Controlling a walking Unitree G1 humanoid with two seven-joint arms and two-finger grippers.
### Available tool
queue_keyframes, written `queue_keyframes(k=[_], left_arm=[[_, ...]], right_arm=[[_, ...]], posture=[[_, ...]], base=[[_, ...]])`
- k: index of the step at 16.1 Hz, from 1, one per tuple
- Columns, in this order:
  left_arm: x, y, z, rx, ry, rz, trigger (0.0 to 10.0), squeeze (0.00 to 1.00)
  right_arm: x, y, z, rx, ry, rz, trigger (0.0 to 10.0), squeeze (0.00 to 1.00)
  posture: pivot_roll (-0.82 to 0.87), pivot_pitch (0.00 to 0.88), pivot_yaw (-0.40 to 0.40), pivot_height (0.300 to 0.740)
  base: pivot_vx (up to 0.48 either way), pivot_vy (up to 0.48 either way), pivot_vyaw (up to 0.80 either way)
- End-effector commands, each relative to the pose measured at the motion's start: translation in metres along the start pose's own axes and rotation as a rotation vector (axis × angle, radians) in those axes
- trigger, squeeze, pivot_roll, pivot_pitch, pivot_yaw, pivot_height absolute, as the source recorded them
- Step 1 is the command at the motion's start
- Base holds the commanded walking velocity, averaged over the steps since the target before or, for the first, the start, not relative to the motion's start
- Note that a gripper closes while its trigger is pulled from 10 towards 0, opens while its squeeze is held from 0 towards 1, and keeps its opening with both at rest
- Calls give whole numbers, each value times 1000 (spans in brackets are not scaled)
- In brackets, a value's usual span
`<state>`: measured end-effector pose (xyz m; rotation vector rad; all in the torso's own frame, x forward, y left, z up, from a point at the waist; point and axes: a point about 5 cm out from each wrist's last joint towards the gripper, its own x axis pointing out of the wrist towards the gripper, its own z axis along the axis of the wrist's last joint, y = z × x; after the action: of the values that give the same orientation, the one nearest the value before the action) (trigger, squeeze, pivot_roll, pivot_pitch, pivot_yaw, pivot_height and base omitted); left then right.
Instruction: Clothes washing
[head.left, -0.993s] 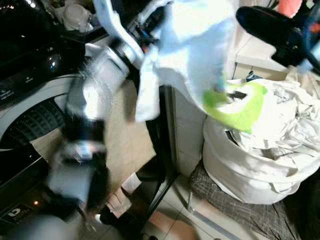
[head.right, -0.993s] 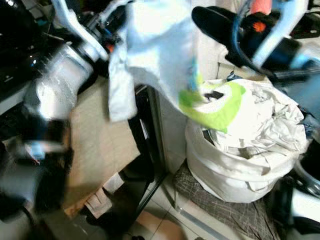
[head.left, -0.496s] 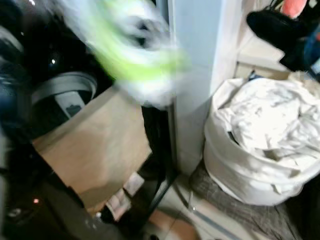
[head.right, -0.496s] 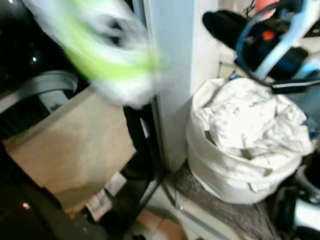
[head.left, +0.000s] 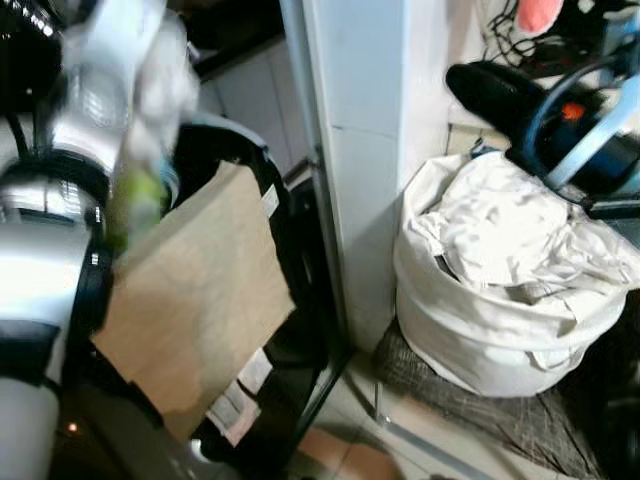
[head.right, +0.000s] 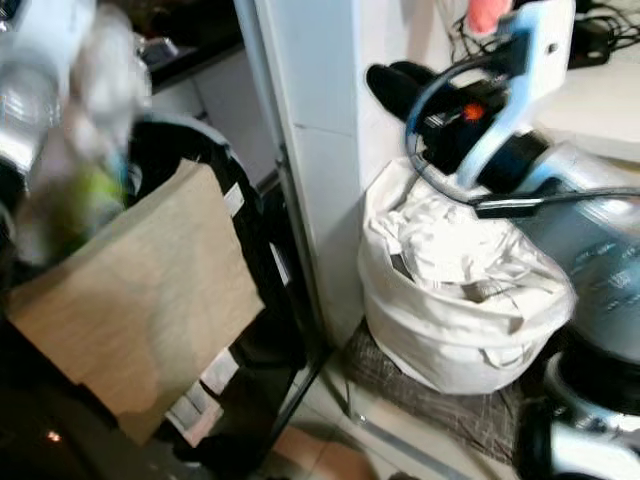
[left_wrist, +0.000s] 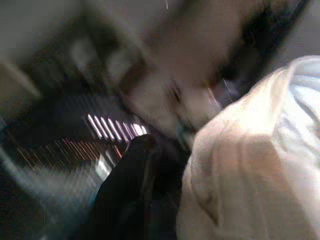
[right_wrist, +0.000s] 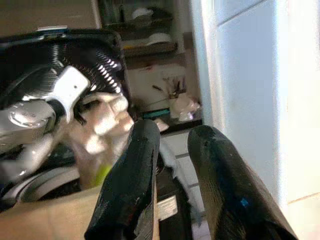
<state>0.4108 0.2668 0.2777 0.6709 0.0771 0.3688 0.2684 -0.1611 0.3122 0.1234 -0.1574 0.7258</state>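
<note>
From the left eye view we see our left arm (head.left: 60, 250) raised at the left edge, blurred, with a pale garment (head.left: 150, 130) with a green patch bunched at its end, over a sheet of brown cardboard (head.left: 190, 310). Behind the cardboard is the dark opening of the washing machine (head.left: 215, 150). To the right of a white pillar (head.left: 365, 150) stands a white laundry basket (head.left: 470, 330) heaped with pale clothes (head.left: 510, 230).

From the right eye view our right gripper (head.right: 400, 85) hovers just above that basket, nothing between its fingers.

From the left wrist view, very blurred, we make out one black finger of our left gripper (left_wrist: 132, 190) beside pale cloth; we cannot tell how the fingers are set, though the cloth seems held.

From the right wrist view our two black fingers (right_wrist: 135, 185) stand apart and empty, pointing across at the garment and the machine's drum beyond.

We judge the drum lies just ahead of and below the left gripper, so that arm is the nearer one to drop the garment in.
</note>
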Motion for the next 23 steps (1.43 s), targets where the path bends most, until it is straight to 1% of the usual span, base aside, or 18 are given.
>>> queue_keyframes(k=[1, 2, 3, 4, 6, 7, 8, 10, 13, 15, 16, 17, 18, 19, 20, 21, 22, 23], left_arm=[[-2, -6, -26, -131, 140, -37, 8196, 0], [-6, -17, -41, -177, 213, -79, 9412, 0], [-8, -25, -45, -296, 249, -126, 10000, 0], [-9, -28, -47, -355, 275, -142, 10000, 1000], [-8, -23, -48, -359, 291, -114, 10000, 1000], [-8, -22, -49, -400, 305, -119, 10000, 1000], [-8, -19, -49, -508, 316, -99, 10000, 1000], [-8, -18, -49, -597, 322, -92, 10000, 1000], [-6, -5, -49, -582, 297, -29, 10000, 1000], [-4, 6, -46, -562, 258, 19, 10000, 1000], [-3, 8, -43, -560, 245, 22, 10000, 1000], [-3, 0, -36, -606, 220, -41, 10000, 1000], [-3, -13, -22, -588, 154, -146, 10000, 0], [-4, -30, -6, -575, 69, -271, 10000, 0], [-12, -60, 11, -560, -21, -470, 10000, 0], [-23, -90, 23, -560, -93, -649, 10000, 0], [-29, -103, 28, -554, -133, -715, 10000, 0], [-43, -128, 39, -596, -205, -862, 10000, 0]], right_arm=[[3, 10, -7, 7, 33, 26, 10000, 0], [3, 13, -9, 13, 41, 28, 10000, 0], [2, 15, -10, 19, 44, 27, 10000, 0], [3, 16, -10, 24, 47, 31, 10000, 0], [3, 19, -11, 32, 66, 47, 10000, 0], [3, 20, -14, 41, 90, 58, 10000, 0], [5, 21, -19, 61, 115, 64, 10000, 0], [6, 23, -23, 82, 134, 78, 10000, 0], [9, 29, -33, 95, 185, 89, 10000, 0], [11, 24, -30, 108, 156, 35, 10000, 0], [12, 20, -30, 114, 147, 3, 10000, 0], [12, 15, -30, 113, 141, -40, 10000, 0], [11, 3, -33, 107, 149, -148, 10000, 0], [7, -14, -42, 33, 213, -290, 10000, 0], [0, -39, -58, -79, 313, -455, 10000, 0], [-8, -60, -72, -139, 386, -566, 10000, 1000], [-12, -70, -80, -125, 414, -599, 10000, 1000], [-21, -92, -95, -122, 479, -674, 10000, 1000]], posture=[[-194, 0, 188, 740], [-202, 0, 189, 740], [-204, 0, 185, 740], [-207, 0, 186, 740], [-207, 0, 184, 740], [-203, 0, 182, 740], [-199, 0, 180, 740], [-198, 0, 180, 740], [-194, 0, 180, 740], [-192, 0, 181, 740], [-189, 0, 183, 740], [-184, 0, 186, 740], [-184, 0, 189, 740], [-192, 0, 195, 740], [-192, 0, 198, 740], [-190, 0, 196, 740], [-190, 0, 193, 740], [-185, 0, 190, 740]], base=[[0, 0, 0], [0, 0, 0], [0, 0, 0], [0, 0, 0], [0, 0, 0], [0, 0, 0], [0, 0, 0], [0, 0, 0], [0, 0, 0], [0, 0, 0], [0, 0, 0], [0, 0, 0], [0, 0, 0], [0, 0, 0], [0, 0, 0], [0, 0, 0], [0, 0, 0], [0, 0, 0]])
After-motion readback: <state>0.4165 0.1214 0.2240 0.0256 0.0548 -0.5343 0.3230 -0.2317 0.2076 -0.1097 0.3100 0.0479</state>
